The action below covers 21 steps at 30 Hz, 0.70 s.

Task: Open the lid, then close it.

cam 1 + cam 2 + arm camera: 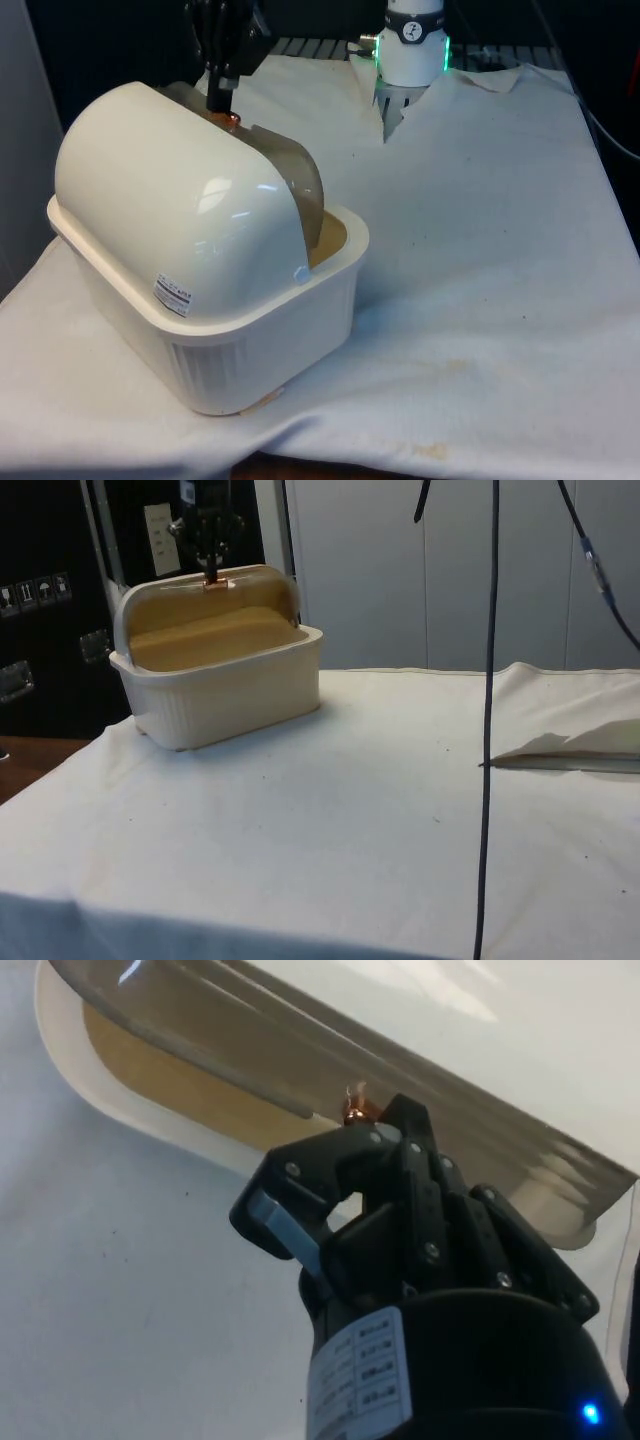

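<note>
1. The bread box (215,330) stands on the table (480,300) under its white cloth, at the corner on the front view's left.
2. Its clear lid (290,175) is rolled most of the way up over the white hood (170,200); the inside lies open.
3. The pincer (211,572) is pressed together on the small copper handle (232,119) at the lid's edge, above the bread box.
4. Judged step: opening nearly complete. The next move calls for drawing the handle back down along the lid's arc.

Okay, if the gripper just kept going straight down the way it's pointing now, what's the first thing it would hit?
Most likely the copper-coloured handle on the translucent lid of the bread box. The gripper points down right at it and looks closed on it already, though actual contact is hard to confirm.
</note>
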{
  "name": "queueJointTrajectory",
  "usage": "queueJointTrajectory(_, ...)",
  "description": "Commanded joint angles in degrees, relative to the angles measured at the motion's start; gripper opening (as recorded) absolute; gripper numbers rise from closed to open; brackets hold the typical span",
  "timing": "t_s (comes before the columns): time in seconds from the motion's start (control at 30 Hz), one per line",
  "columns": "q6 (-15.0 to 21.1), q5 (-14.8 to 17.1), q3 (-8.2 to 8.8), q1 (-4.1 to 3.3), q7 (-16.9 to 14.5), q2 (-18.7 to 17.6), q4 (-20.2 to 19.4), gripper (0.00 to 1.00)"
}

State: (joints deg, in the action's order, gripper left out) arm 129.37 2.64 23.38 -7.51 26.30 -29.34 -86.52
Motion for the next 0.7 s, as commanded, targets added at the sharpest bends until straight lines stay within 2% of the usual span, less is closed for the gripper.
queueJointTrajectory(0.0, 0.0, 0.86, -0.69, 0.06, -0.46, 0.11, -0.57, 0.0)
queueJointTrajectory(0.03, -0.34, 0.0, -0.11, -0.06, 0.0, 0.0, 0.0, 0.0)
queueJointTrajectory(0.1, -0.92, 1.03, -1.03, 0.06, -0.46, 0.11, -0.63, 0.0)
queueJointTrajectory(0.3, -2.46, 1.49, -1.89, 0.0, -0.63, 0.23, -1.03, 0.0)
queueJointTrajectory(0.33, -2.81, 0.52, -1.26, -0.23, -0.11, 0.23, -0.57, 0.0)
queueJointTrajectory(0.37, -2.81, 1.55, -2.01, 0.0, -0.63, 0.23, -1.09, 0.0)
queueJointTrajectory(0.63, -5.56, 2.52, -3.04, 0.0, -1.2, 0.4, -1.38, 0.0)
queueJointTrajectory(0.67, -6.13, 1.66, -2.46, -0.23, -0.74, 0.29, -0.92, 0.0)
